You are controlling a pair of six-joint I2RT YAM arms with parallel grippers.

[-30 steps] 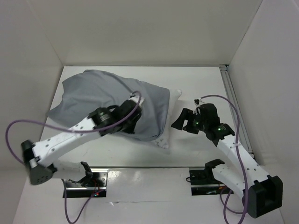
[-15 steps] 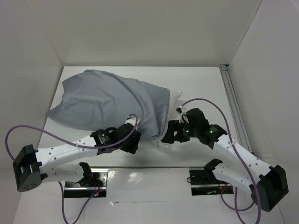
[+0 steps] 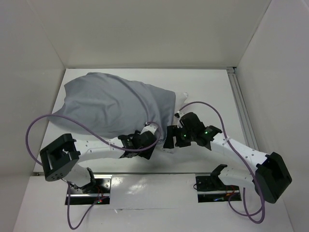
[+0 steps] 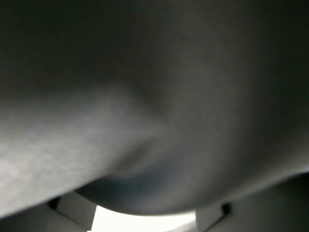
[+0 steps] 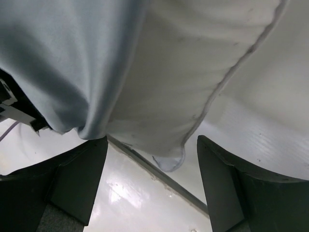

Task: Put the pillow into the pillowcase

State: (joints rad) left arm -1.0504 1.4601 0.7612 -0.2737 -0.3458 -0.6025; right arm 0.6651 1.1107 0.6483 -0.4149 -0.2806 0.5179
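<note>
The grey pillowcase [image 3: 111,104] covers most of the pillow [image 3: 181,99], whose white end sticks out on the right. My left gripper [image 3: 147,141] sits low at the pillowcase's near edge. In its wrist view blurred grey pillowcase [image 4: 154,96] fills the frame, and the left gripper [image 4: 145,212] looks open, its fingers wide apart over bright table. My right gripper [image 3: 169,140] is open at the pillow's near right corner. Between its dark fingers [image 5: 72,183] I see the pillowcase hem [image 5: 58,58] and the piped corner of the pillow [image 5: 183,72], neither of them pinched.
White walls box in the table on three sides. An aluminium rail [image 3: 241,106] runs along the right side. A shiny mounting plate [image 3: 145,186] lies at the near edge between the arm bases. Purple cables [image 3: 38,125] loop off both arms.
The left gripper came down off the top of the pillowcase to its near edge and opened. The right gripper moved left up to the pillow's near corner.
</note>
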